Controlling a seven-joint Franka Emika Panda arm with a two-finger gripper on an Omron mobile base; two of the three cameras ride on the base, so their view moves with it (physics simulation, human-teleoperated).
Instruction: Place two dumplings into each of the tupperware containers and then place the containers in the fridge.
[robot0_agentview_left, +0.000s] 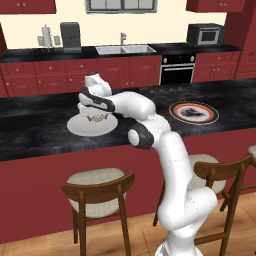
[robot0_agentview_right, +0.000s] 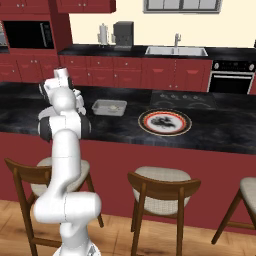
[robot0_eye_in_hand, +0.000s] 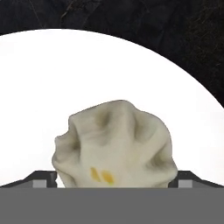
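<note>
A pale crimped dumpling (robot0_eye_in_hand: 116, 140) lies on the round white plate (robot0_eye_in_hand: 87, 65), close up in the hand view. My gripper (robot0_eye_in_hand: 113, 179) is open and low over it, with a dark fingertip (robot0_eye_in_hand: 41, 178) on either side of the dumpling. In the left base view the gripper (robot0_agentview_left: 94, 115) hangs over that plate (robot0_agentview_left: 80, 127) on the black counter. One tupperware container (robot0_agentview_right: 110, 107) sits on the counter to the right of the hand, with a pale lump inside. The fridge is out of view.
A red-rimmed plate (robot0_agentview_right: 165, 122) with a dark pattern lies on the counter (robot0_agentview_right: 220, 130) further right. Wooden bar stools (robot0_agentview_left: 97, 187) stand along the counter's front. Sink, oven and red cabinets line the back wall.
</note>
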